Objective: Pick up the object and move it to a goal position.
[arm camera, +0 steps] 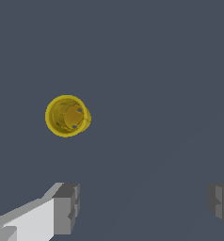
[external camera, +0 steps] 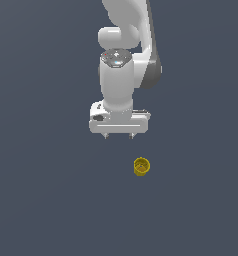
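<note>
below my fingers [external camera: 119,135] and off toward the exterior view's right sits the yellow cup [external camera: 141,166], upright on the grey counter [external camera: 46,200], hollow top facing up. i have the fingers spread wide and holding nothing. the wrist view shows the cup [arm camera: 67,116] lying clear outside the gap between the two fingertips [arm camera: 67,207], nearer one of them than the other. i judge the next move needs a sideways shift over the cup before any descent.

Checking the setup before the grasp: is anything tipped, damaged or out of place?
Nothing stands out. The yellow cup stands upright, hollow top up, intact, and the open hand is apart from it, not over it.
</note>
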Robot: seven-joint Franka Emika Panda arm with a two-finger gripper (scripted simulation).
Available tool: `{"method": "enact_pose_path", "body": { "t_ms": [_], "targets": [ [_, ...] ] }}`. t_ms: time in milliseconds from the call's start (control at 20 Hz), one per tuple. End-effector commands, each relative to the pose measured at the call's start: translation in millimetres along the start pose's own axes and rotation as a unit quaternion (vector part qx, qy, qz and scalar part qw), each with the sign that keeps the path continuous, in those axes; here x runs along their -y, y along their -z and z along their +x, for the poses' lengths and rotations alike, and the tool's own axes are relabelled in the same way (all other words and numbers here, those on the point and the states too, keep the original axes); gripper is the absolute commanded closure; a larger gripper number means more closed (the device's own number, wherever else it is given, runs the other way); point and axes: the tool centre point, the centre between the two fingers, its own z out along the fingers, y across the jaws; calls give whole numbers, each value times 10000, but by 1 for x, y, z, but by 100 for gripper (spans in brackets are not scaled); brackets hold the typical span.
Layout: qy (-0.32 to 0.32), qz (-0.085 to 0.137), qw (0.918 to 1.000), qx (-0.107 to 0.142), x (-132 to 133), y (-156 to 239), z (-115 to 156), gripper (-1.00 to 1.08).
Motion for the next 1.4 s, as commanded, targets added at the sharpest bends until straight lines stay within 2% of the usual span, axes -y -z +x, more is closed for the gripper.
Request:
{"method": "enact_pose_path", "body": {
  "t_ms": [0,400,800,1100,1350],
  "targets": [
    [0,0,10000,0,0,0,0,-92],
    [124,44,9996,258,12,-18,-14,-92],
    [252,37,9993,266,15,-21,-11,-92],
    [752,10,9968,282,27,-32,1,-92],
    [1437,-14,9892,302,43,-48,17,-92]
  ]
}}
